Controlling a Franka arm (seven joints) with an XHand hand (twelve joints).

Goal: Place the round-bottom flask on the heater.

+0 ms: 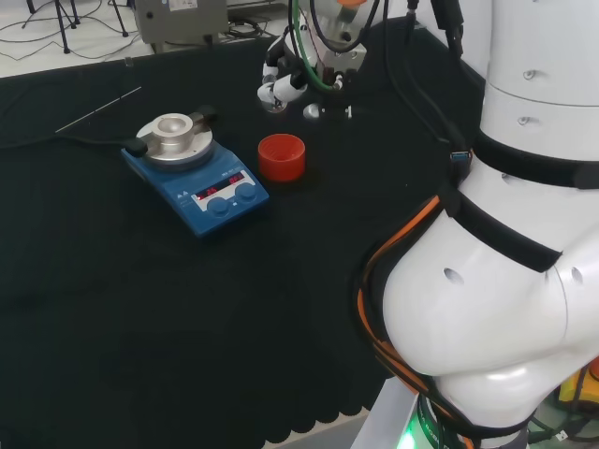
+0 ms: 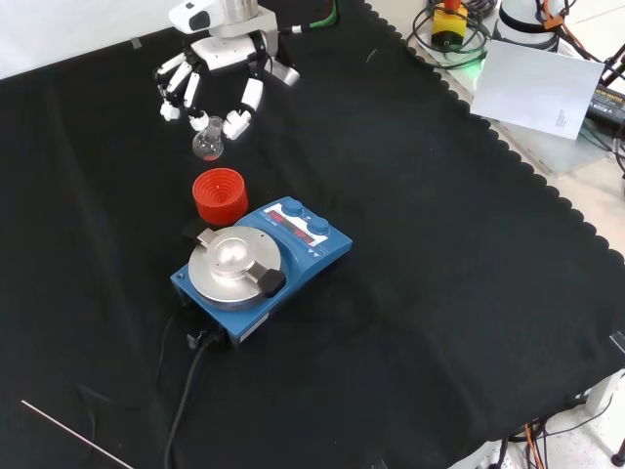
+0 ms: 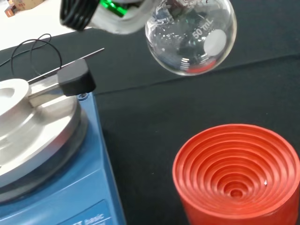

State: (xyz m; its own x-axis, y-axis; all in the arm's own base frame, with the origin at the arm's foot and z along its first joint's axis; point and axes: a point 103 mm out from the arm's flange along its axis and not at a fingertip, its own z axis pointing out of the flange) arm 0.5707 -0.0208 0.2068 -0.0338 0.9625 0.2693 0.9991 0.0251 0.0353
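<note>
Lifted, not yet placed: round-bottom flask [image 2: 207,146] off the cloth, pinched by its neck in the curled fingers of the hand [image 2: 217,70], hanging near the far edge of the black cloth [image 2: 439,293] in the front view. Clear of its red ribbed stand [image 2: 219,195], which sits empty just below it in that view. In the wrist view, clear glass bulb [image 3: 191,37] hanging above the cloth, higher in the picture than the stand. Left to do, by judgement: carrying across to the blue heater [image 2: 262,267] and lowering onto its round metal top plate [image 2: 230,263], bare at present.

Head view, left to right: thin rod [image 1: 98,108] near the far left corner of the cloth, heater [image 1: 195,174], red ribbed stand [image 1: 282,156], then the hand [image 1: 281,82]. Cloth edged in scallops; beyond it, pale floor, cables and a sheet of paper [image 2: 542,86].
</note>
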